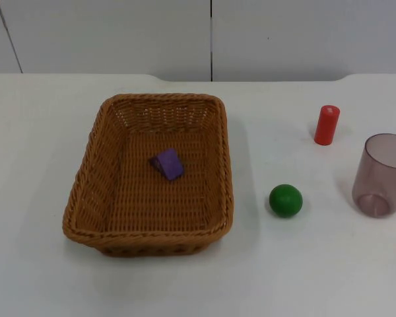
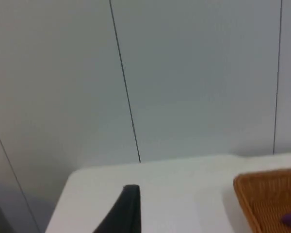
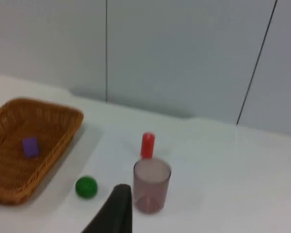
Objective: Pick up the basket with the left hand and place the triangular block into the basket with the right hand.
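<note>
From the top view I see a brown wicker basket (image 1: 86,191) resting flat on the white worktop (image 1: 303,264), with the purple triangular block (image 1: 167,164) lying inside it near the middle of its floor. To its right sit a green ball (image 1: 286,200), a red cylinder (image 1: 327,125) and a translucent cup (image 1: 381,175), each apart from the others. The left gripper (image 2: 123,213) hangs raised near the worktop's corner, facing the wall. The right gripper (image 3: 115,211) hangs raised too, well above and back from the cup. I cannot tell how either one's jaws stand.
</note>
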Controlling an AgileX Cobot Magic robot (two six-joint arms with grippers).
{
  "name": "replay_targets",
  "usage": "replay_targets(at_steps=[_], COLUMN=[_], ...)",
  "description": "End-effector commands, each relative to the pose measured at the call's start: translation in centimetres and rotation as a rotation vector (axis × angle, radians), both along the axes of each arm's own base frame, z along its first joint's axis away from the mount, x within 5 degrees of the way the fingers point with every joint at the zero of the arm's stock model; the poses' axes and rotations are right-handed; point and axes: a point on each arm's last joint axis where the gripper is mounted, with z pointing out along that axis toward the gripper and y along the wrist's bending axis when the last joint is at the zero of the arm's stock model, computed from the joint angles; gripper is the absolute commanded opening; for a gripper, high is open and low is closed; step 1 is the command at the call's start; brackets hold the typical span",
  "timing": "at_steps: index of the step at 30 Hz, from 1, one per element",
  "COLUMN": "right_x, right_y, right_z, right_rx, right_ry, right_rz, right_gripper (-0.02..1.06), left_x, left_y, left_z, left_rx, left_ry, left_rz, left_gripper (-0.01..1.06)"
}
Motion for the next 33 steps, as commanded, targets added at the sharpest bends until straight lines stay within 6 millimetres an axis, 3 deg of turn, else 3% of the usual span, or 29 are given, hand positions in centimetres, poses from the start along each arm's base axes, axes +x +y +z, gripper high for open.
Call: replay_targets(at_steps=[1,8,12,18,22,33], right_x=[0.7,3.5,4.1,4.2,4.3,4.3], right_y=[0.0,0.0,0.0,-0.7,-1.0,-1.0], right_z=[-1.0,-5.5,-6.4,-6.5,-6.5,-6.5], right_rx=[0.008,0.006,0.004,0.045,0.063,0.063], right_ry=[0.045,0.210,0.231,0.245,0.245,0.245], right_rz=[-0.002,-0.005,-0.013,-0.112,-0.149,-0.151], right_gripper=[1.05,1.05,1.05,1.05,1.05,1.05], left_x=[0.7,2.7,2.9,3.1,4.0,4.2], left_y=[-0.1,-0.1,0.0,0.1,0.1,0.1], left_z=[-1.0,-4.9,-6.1,-6.7,-8.4,-8.5], left_rx=[-0.003,-0.048,-0.044,-0.034,-0.073,-0.073], left_ry=[0.043,0.245,0.329,0.364,0.417,0.406], left_rz=[-0.015,-0.006,0.006,0.023,0.036,0.035], left_gripper=[1.05,1.05,1.05,1.05,1.05,1.05])
